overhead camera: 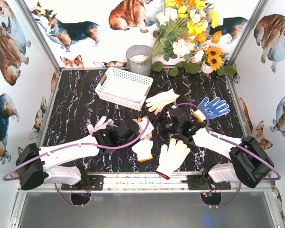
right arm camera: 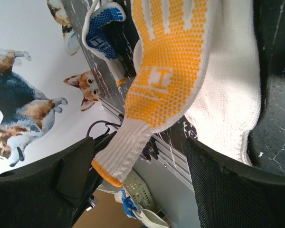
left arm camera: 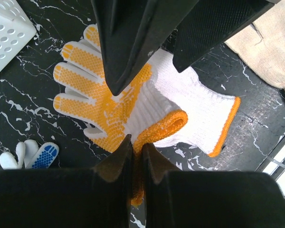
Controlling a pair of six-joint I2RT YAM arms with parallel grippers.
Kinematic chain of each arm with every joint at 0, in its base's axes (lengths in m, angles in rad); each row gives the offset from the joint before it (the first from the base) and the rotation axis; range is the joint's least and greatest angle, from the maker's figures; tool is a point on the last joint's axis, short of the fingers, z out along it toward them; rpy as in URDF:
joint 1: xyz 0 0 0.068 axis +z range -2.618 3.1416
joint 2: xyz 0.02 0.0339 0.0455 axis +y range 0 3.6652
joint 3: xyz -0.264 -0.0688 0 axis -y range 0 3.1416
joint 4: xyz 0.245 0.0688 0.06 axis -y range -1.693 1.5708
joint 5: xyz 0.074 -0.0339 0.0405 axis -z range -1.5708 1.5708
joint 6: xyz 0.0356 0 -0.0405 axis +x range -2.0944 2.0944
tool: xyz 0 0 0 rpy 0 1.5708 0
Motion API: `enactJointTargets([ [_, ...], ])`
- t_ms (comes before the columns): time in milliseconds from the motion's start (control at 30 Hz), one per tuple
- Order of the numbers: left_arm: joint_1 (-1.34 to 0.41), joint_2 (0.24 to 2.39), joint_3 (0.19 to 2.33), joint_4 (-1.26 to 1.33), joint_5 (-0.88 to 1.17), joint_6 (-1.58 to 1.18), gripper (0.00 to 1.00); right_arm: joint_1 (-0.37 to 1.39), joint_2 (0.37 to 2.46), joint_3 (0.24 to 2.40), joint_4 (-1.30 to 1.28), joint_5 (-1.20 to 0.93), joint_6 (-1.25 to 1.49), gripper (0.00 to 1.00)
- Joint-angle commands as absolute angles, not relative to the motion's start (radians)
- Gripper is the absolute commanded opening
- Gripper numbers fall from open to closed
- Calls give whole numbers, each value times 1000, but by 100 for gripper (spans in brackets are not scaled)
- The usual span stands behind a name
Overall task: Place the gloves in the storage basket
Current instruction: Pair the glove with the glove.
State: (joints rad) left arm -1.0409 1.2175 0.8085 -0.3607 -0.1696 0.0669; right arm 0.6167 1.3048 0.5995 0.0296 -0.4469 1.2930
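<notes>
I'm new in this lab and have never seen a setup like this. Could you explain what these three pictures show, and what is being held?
Two robot arms are bolted at the near edge of a black marble-patterned table. The wide picture looks down from above and behind them. The other two come from a small camera on each wrist, so the dark shapes at the bottom of those pictures are that arm's own fingers. On the table lie knit gloves, among them a blue-dotted glove and a white glove, plus a white storage basket, a grey bucket and flowers. The left gripper is shut, pinching the orange cuff of the orange-palmed glove. The right gripper is open, its fingers either side of what looks like the same glove, not gripping it.
</notes>
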Motion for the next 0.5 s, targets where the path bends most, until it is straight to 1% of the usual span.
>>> enactJointTargets([
  [0, -1052, 1230, 817, -347, -221, 62, 0, 624, 1319, 637, 95, -400, 1381, 79],
  [133, -1057, 1254, 825, -348, -191, 57, 0, 631, 1307, 579, 155, -327, 1481, 79],
  [233, -1059, 1259, 826, -350, -201, 52, 0, 638, 1317, 574, 190, -321, 1522, 79],
  [367, -1060, 1244, 818, -335, -214, 44, 0, 663, 1344, 611, 158, -325, 1523, 78],
  [467, -1059, 1239, 816, -333, -227, 40, 0, 676, 1345, 589, 163, -294, 1568, 77],
])
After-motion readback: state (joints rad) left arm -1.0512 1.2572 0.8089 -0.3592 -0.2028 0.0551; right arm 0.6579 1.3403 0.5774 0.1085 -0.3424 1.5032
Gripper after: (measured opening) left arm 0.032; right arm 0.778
